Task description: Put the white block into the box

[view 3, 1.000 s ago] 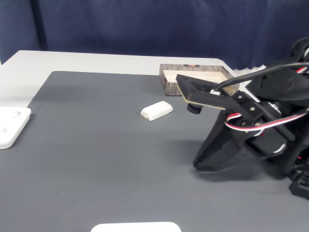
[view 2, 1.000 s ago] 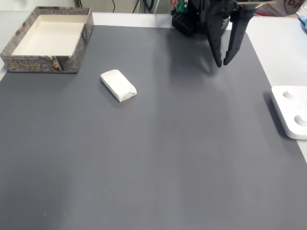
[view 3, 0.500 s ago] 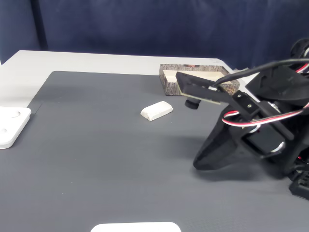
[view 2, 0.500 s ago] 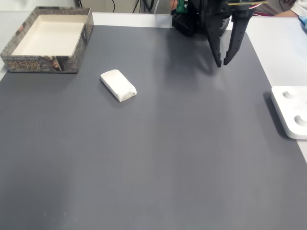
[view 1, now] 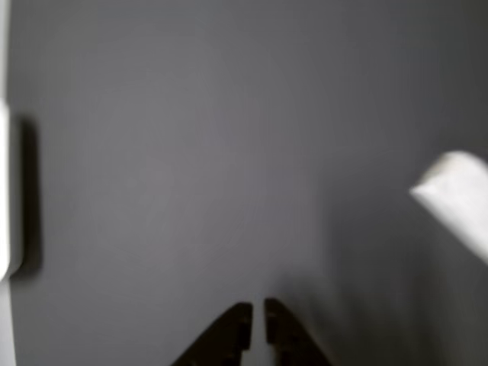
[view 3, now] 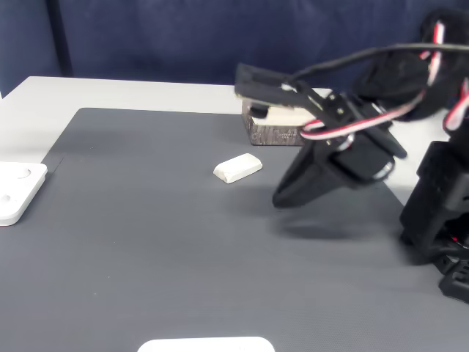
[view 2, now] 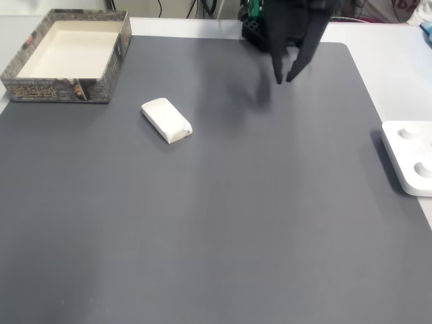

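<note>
Swung leftward, hand (view 2: 284, 79) now hovers over dark grey mat (view 2: 236, 216).

mat (view 2: 256, 216): bare between white block (view 2: 167, 120) and box (view 2: 67, 55) | white device (view 2: 408, 156): right edge

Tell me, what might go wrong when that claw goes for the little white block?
The gripper hangs apart from the white block, fingertips nearly together; if they don't spread wider, they could shove it across the mat. The block lies at a slant, so an unaligned grab might pinch a corner. On the carry, it could clip the wall of the box.
</note>
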